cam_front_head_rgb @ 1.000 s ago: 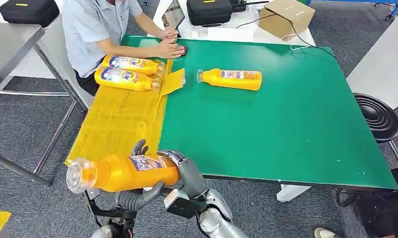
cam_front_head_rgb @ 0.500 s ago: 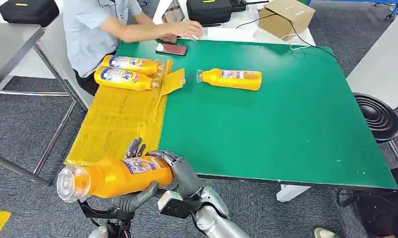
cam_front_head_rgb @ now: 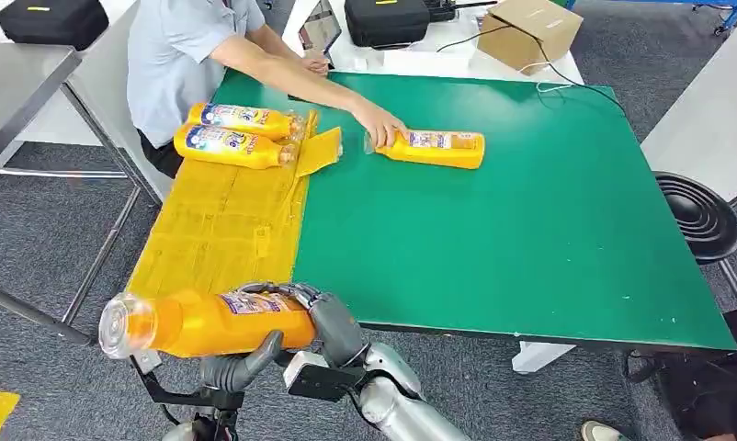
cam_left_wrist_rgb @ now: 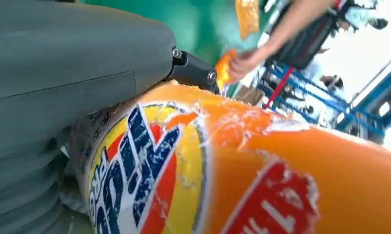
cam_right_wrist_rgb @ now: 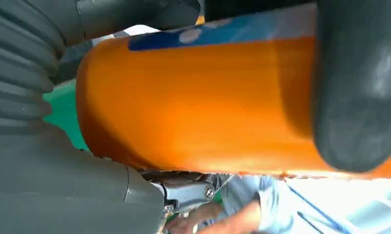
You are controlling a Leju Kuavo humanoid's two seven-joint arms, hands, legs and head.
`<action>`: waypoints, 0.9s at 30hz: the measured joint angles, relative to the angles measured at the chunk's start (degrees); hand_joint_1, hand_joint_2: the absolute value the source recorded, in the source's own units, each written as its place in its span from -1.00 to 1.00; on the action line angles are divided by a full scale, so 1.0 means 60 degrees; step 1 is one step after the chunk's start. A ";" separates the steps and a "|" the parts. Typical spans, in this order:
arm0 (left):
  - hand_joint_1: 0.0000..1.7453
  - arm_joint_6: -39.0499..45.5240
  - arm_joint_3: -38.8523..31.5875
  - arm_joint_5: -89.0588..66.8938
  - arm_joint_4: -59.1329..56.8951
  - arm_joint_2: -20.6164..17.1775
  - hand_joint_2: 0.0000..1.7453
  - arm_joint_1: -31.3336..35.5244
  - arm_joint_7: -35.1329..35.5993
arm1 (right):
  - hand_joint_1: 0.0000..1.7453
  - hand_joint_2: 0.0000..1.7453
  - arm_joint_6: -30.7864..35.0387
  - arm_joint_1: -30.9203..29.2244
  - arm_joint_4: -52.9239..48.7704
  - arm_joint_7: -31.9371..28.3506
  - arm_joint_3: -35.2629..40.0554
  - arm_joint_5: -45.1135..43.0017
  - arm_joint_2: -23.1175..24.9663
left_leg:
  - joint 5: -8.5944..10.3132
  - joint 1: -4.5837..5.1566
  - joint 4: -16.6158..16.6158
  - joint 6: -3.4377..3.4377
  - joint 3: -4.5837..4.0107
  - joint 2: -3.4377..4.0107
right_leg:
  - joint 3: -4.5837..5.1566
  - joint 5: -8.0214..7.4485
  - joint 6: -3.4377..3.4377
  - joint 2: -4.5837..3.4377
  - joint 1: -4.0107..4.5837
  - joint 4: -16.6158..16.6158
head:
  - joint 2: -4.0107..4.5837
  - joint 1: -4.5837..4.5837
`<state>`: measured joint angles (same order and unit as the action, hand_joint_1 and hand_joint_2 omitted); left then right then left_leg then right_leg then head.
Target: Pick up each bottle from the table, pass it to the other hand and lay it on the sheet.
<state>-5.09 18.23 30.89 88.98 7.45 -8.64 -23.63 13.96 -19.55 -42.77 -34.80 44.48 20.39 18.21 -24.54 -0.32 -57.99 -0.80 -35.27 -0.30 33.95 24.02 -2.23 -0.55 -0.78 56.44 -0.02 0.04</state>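
1. Right hand (cam_front_head_rgb: pixel 323 317) wraps the base end of the held bottle (cam_front_head_rgb: pixel 209 323) — fingers over the top, thumb beneath, closed round it. Left hand (cam_front_head_rgb: pixel 241 367) cups the same bottle from below, thumb up against its underside. Both have hold of it, so I judge this the pass between hands, with neither yet let go.

2. It lies on its side in the air, just off the near edge of the table (cam_front_head_rgb: pixel 530 230), cap end pointing away to the robot's left, beyond the sheet's (cam_front_head_rgb: pixel 218 230) near corner. Held level like that, it is still turned opposite to the bottles on the sheet.

3. Two bottles (cam_front_head_rgb: pixel 241 133) rest side by side at the far end of the sheet, touching, so part of the job looks done.

4. A fourth bottle (cam_front_head_rgb: pixel 434 147) lies on the bare green top, well apart from the robot; a person's hand (cam_front_head_rgb: pixel 381 124) rests on its neck end — whether steadying or shifting it, I cannot tell.

5. Materials: the bottles are smooth orange plastic, rounded and tapering to a clear cap, with a glossy printed label that is wrinkled and scuffed in the left wrist view. The sheet is thin yellow stuff, flat, with one flap lifted at its far edge. The table top is matt green.
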 measured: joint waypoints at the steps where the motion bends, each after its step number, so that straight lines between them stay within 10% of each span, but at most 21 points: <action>1: 1.00 0.0109 -0.0055 0.0080 0.0007 0.0029 1.00 0.0011 0.0037 | -1.00 1.00 -0.0102 0.0008 0.0047 0.0036 0.0062 0.0025 0.0000 | 0.0000 0.0000 0.0000 0.0000 0.0000 -0.0002 | 0.0000 0.0000 0.0000 0.0000 0.0000 0.0000 | 0.0000 -0.0004; 2: 1.00 0.0228 -0.0131 0.0102 0.0036 0.0054 1.00 0.0009 0.0058 | -1.00 -1.00 -0.0186 0.0009 0.0091 0.0084 0.0113 0.0044 -0.0004 | 0.0000 0.0000 0.0000 0.0000 -0.0001 -0.0001 | 0.0001 0.0000 0.0000 0.0000 0.0000 0.0000 | 0.0000 0.0000; 18: 1.00 0.2150 -0.1082 -0.0606 0.0193 0.0084 1.00 0.0676 0.0661 | -1.00 -1.00 0.0167 -0.0083 0.0317 0.0521 0.0692 0.0353 -0.0025 | 0.0004 0.0000 0.0000 0.0000 -0.0001 0.0001 | 0.0001 -0.0002 0.0000 0.0000 0.0001 0.0001 | 0.0000 -0.0004; 27: 1.00 0.2895 -0.0677 -0.6047 -0.1935 -0.1378 1.00 0.3284 0.2018 | -1.00 -1.00 0.0754 0.0242 0.0313 0.0291 0.0881 0.0171 -0.0022 | 0.0026 -0.0008 0.0000 0.0019 0.0001 -0.0013 | -0.0003 -0.0006 0.0000 0.0005 0.0008 0.0013 | 0.0000 0.0000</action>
<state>12.28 14.16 -5.40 77.37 -0.81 11.07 -11.52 18.49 -18.10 -40.89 -33.05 49.77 21.42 18.08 -24.38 -0.36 -57.99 -0.68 -35.26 -0.38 33.93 23.99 -2.23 -0.52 -0.73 56.51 -0.02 0.04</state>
